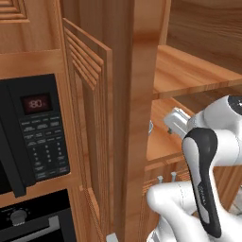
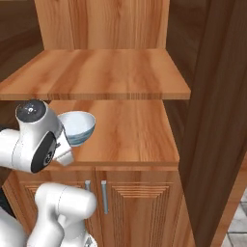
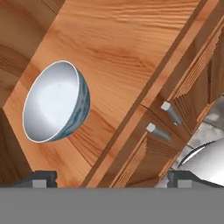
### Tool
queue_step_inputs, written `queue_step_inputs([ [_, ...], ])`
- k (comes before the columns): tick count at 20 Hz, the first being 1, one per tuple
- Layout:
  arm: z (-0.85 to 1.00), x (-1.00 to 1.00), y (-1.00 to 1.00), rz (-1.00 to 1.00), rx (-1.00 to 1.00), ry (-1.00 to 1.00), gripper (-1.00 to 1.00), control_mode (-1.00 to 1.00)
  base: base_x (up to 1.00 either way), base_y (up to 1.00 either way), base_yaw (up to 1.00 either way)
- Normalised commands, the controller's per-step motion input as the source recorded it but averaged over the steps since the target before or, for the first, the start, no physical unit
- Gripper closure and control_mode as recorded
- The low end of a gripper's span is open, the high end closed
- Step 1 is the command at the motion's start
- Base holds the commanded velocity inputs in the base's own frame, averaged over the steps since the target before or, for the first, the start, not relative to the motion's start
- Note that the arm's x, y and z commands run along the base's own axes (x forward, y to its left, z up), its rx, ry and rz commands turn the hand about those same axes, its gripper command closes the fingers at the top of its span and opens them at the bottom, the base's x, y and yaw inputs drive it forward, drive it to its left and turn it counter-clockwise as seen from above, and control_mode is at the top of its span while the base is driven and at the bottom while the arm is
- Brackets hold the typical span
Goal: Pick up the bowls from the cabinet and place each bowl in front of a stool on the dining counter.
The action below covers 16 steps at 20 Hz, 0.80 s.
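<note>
Bowl, glossy white inside with blue pattern outside, standing upright on lower plank shelf of warm-orange cabinet. Located ahead of fingers and toward left tip in hand view; not touched, not between tips. Fingers spread wide, holding nothing, one dark tip at each lower corner. Shelf front edge and two slim metal bar handles of slatted lower doors ahead of right tip. In right base view, same bowl just beyond white wrist, near shelf front. Upper shelf bare. Black microwave left of open door.
</note>
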Motion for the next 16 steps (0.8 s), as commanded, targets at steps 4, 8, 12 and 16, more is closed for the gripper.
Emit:
queue_step_inputs([
  [4, -0.01, 0.56, 0.0, 0.0, 0.27, -0.11, -1.0, -1.0, 0.0, 0.0, 0.0],
  [8, -0.05, 0.67, 0.17, 0.04, 0.13, 0.02, -1.0, -1.0, 0.0, 0.0, 0.0],
  [12, -0.21, 0.49, 0.18, 0.01, 0.04, 0.08, -1.0, -1.0, 0.0, 0.0, 0.0],
  [16, -0.51, 0.43, 0.09, 0.03, 0.04, 0.03, -1.0, -1.0, 0.0, 0.0, 0.0],
])
